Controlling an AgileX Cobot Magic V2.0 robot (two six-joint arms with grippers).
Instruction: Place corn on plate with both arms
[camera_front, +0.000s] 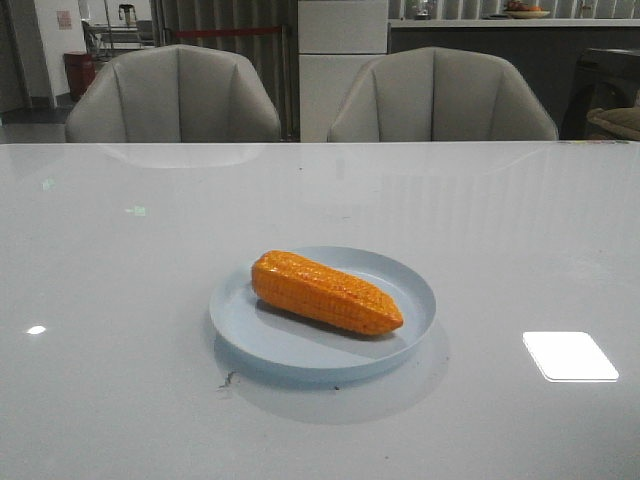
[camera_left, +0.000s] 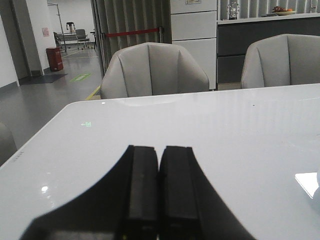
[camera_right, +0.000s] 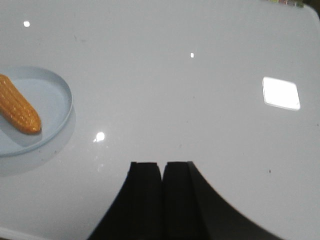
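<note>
Glossy white table (camera_front: 120, 300), grey chairs (camera_front: 175, 95) behind. Deep orange corn cob (camera_front: 325, 292) lies diagonally on round pale blue plate (camera_front: 415, 285). Left gripper (camera_left: 159, 192) and right gripper (camera_right: 163, 195) closed, empty, apart from plate.

Light is dim and cool, coming from above. The glossy table (camera_front: 120, 400) mirrors ceiling lamps as a bright white patch (camera_right: 281, 93) ahead of the right gripper (camera_right: 162, 172)'s shut jaws. The plate (camera_front: 300, 350) casts a soft shadow. Both black grippers are blurred and underexposed.
</note>
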